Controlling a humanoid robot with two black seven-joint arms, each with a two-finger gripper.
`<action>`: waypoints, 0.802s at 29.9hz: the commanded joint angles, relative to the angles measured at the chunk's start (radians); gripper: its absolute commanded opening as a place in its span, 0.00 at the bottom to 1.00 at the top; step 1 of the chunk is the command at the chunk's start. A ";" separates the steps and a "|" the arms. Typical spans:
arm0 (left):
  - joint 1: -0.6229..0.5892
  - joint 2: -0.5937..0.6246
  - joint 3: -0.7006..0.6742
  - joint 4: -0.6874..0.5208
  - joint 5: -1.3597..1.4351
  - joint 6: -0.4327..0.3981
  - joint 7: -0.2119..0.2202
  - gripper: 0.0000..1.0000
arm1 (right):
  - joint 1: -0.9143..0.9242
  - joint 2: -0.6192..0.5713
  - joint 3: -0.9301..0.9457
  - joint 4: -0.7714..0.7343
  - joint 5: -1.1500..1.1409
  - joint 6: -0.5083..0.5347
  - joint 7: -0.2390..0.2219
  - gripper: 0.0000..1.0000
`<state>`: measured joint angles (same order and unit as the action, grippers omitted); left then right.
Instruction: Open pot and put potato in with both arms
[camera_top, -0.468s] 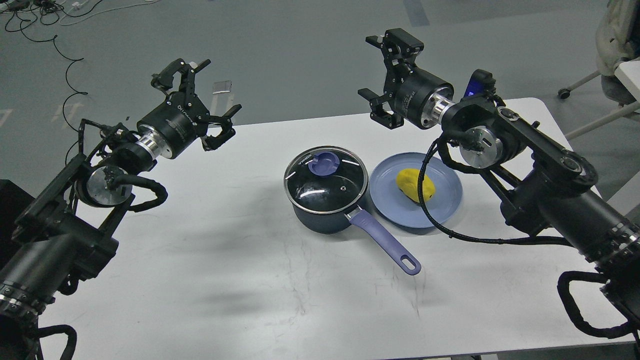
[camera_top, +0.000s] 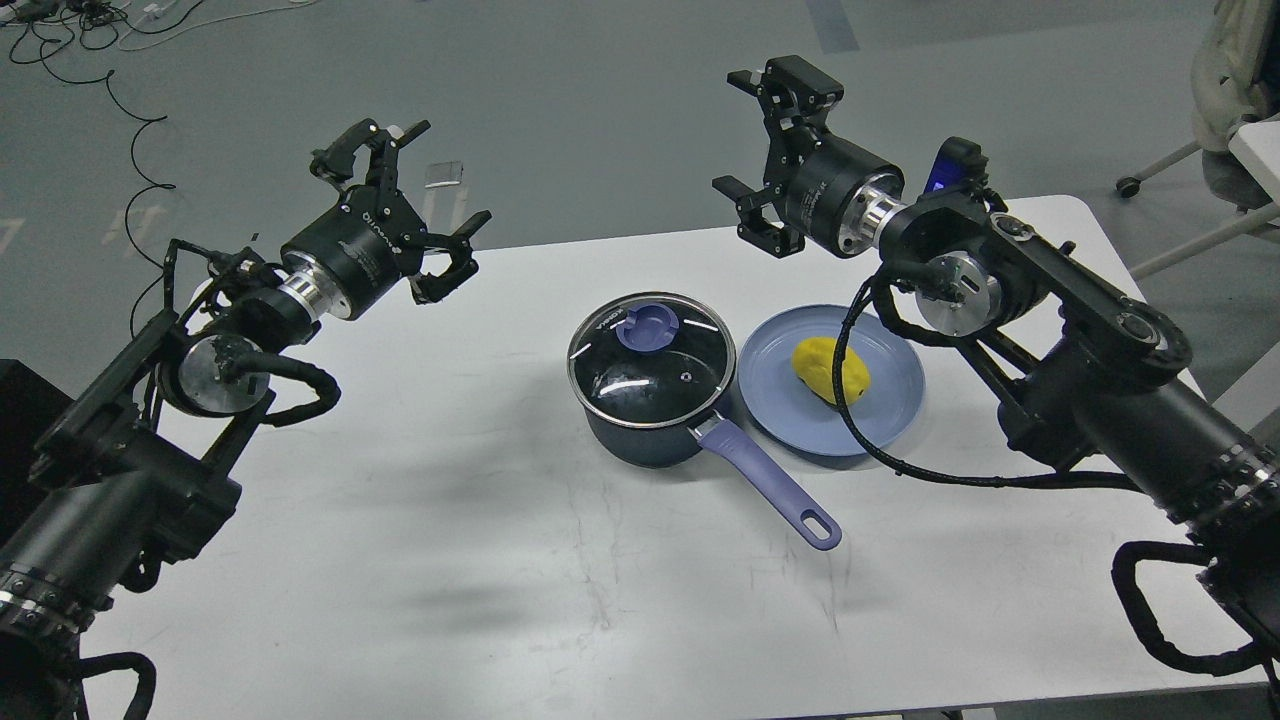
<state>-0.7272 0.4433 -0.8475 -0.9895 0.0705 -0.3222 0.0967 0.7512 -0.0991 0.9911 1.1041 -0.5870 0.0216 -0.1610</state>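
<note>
A dark blue pot (camera_top: 640, 440) stands mid-table with its glass lid (camera_top: 650, 360) on, a purple knob (camera_top: 646, 328) on top and a purple handle (camera_top: 770, 485) pointing front right. A yellow potato (camera_top: 829, 369) lies on a blue plate (camera_top: 890, 405) right next to the pot. My left gripper (camera_top: 412, 205) is open and empty, raised over the table's far left edge, well left of the pot. My right gripper (camera_top: 762, 150) is open and empty, raised beyond the far edge, behind the pot and plate.
The white table (camera_top: 500, 560) carries only the pot and plate. A black cable (camera_top: 900, 465) from my right arm loops down over the plate's front. Cables lie on the floor at far left; a chair base stands at far right.
</note>
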 joint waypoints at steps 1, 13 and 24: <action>0.002 0.001 0.010 0.000 0.005 -0.003 0.005 0.98 | 0.004 0.001 -0.002 0.000 -0.004 0.000 0.003 1.00; 0.012 0.006 -0.002 -0.003 0.006 -0.029 0.003 0.98 | 0.004 0.016 -0.003 0.005 -0.004 0.000 0.006 1.00; 0.014 0.002 0.002 -0.003 0.011 -0.023 0.000 0.98 | 0.011 0.022 -0.016 0.006 -0.004 0.000 0.006 1.00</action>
<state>-0.7135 0.4450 -0.8452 -0.9922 0.0804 -0.3445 0.0974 0.7619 -0.0786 0.9771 1.1107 -0.5906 0.0214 -0.1549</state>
